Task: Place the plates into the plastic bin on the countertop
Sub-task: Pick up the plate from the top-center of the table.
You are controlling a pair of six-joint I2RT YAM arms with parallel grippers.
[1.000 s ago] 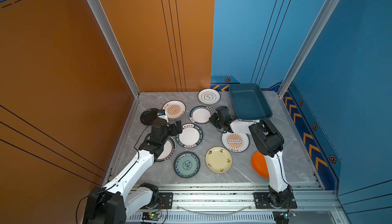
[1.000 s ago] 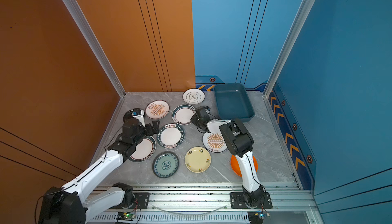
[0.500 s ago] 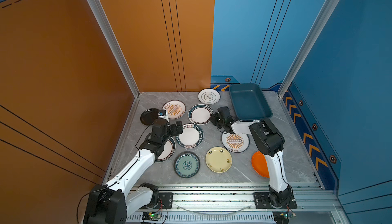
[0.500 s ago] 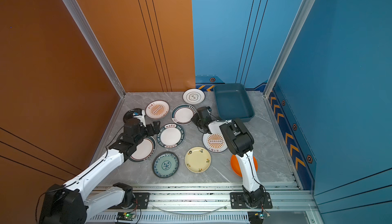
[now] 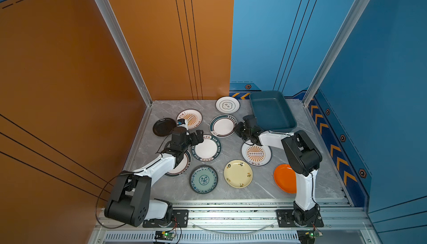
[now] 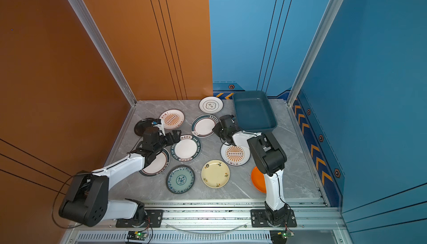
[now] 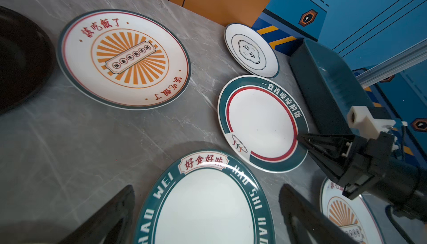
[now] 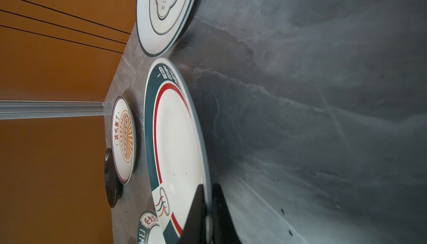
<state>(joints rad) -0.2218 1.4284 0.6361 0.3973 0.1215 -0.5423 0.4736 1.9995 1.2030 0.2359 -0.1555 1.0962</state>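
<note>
Several plates lie on the grey countertop [image 5: 231, 192]. My right gripper [image 5: 236, 129] is shut on the rim of a white plate with a green rim and a red ring [image 5: 223, 126], one finger over the rim and one under it [image 8: 208, 186]. The left wrist view shows the same grip [image 7: 300, 137]. My left gripper [image 5: 197, 137] hangs open over the edge of the green-rimmed lettered plate [image 7: 203, 208], holding nothing. The dark teal plastic bin [image 5: 270, 113] stands at the back right, just behind the right gripper, with nothing in it.
Other plates: black [image 5: 164, 126], sunburst [image 5: 190, 118], white cloud-pattern [image 5: 227, 104], second sunburst [image 5: 255, 154], cream-yellow [image 5: 238, 173], teal floral [image 5: 203, 179], orange [image 5: 284, 178] partly behind the right arm, and a green-rimmed one [image 5: 182, 167] under the left arm. Walls enclose three sides.
My right gripper has closed the last bit onto the rim of the red-ringed plate. The left gripper has come down lower and a little sideways; the other plates have stayed where they were.
</note>
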